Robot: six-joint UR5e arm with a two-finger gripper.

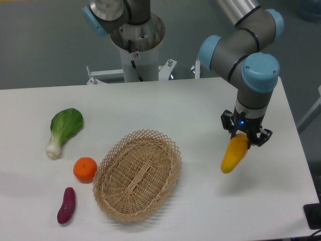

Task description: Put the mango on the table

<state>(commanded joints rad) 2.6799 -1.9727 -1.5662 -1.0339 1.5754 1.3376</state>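
One black two-finger gripper (246,137) pinches the smooth yellow-orange mango (234,153) by its upper end above the white table (200,110); next we lower and release.

The white table (165,108) carries a woven wicker basket (137,174) near its middle; to the left lie a leafy green vegetable (64,129), an orange (85,169) and a purple sweet potato (66,205).

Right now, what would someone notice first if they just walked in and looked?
Probably the gripper on the right, holding a yellow mango that dangles above the white table. Next, the big woven basket in the middle, with nothing in it.
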